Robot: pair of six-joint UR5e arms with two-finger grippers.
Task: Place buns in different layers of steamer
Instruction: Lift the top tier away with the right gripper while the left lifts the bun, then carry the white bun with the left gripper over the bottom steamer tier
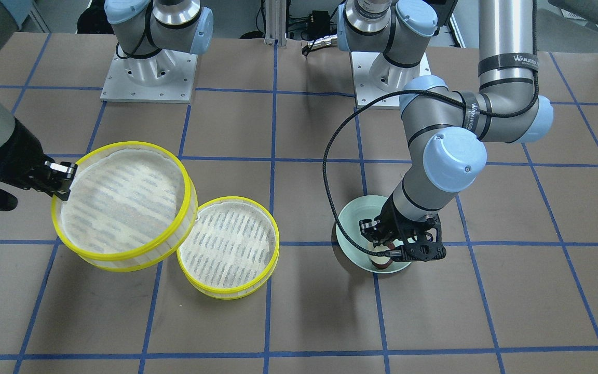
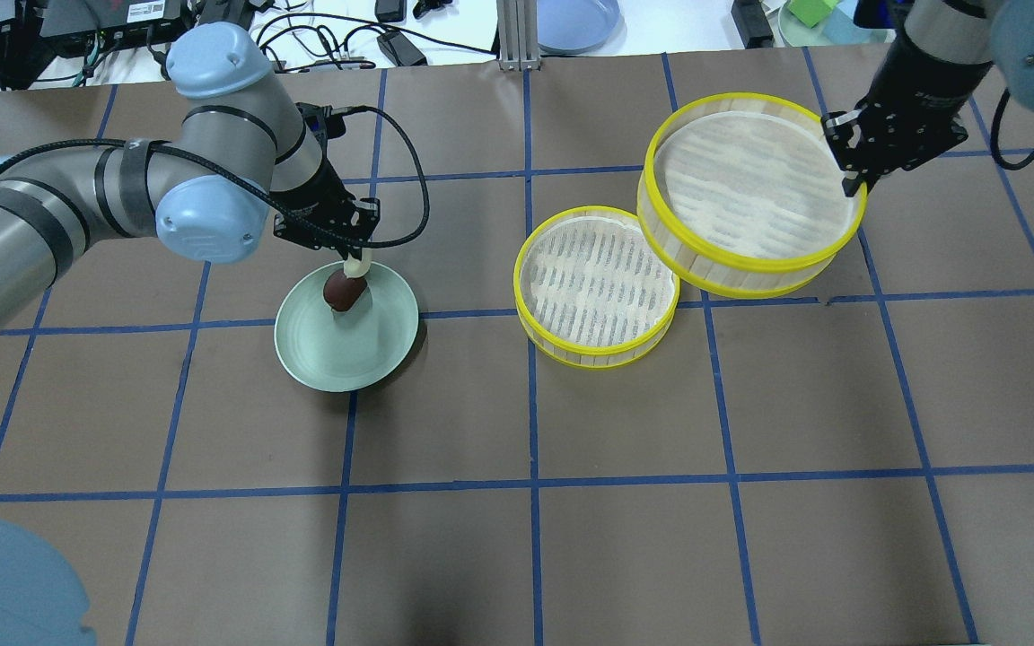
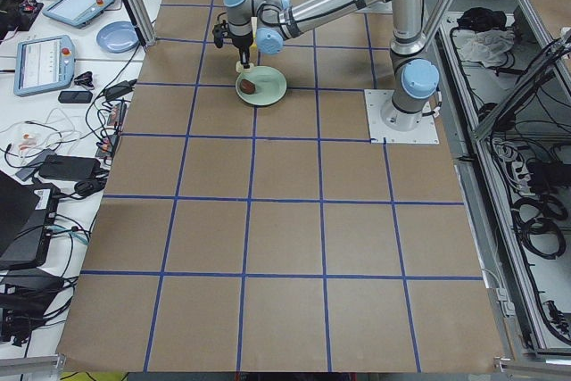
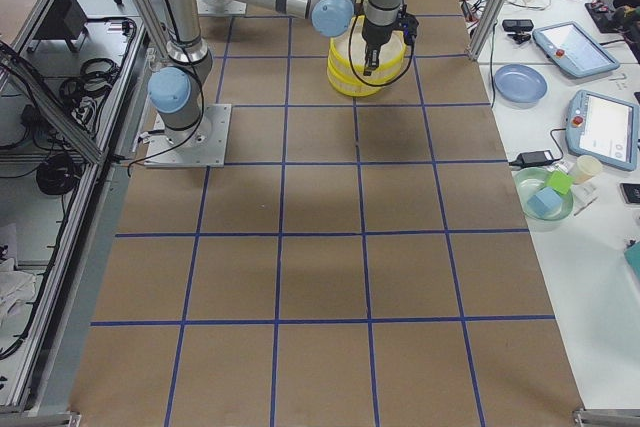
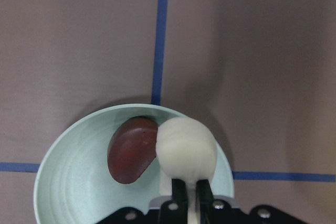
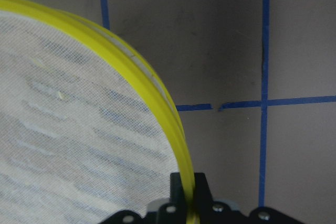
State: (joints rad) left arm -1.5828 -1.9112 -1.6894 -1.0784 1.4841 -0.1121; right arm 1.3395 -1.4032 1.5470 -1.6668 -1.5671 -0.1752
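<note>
Plate [image 2: 346, 359] on tabletop [image 2: 535, 538] holds lying bun [image 2: 341, 292], held bun [image 2: 356, 267] in left end effector [image 5: 191, 190] just above plate beside it, lower tray [image 2: 602, 347] right of plate, raised tray [image 2: 750, 269] farther right, tilted, overlapping lower tray, gripped at rim by right end effector [image 2: 851, 175].

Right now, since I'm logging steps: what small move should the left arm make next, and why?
Probably lift the white bun clear and start toward the lower steamer tray. The left gripper is shut on it over the pale green plate, beside the brown bun, while the right gripper holds the upper tray aside, leaving the empty lower floor mostly uncovered.
</note>
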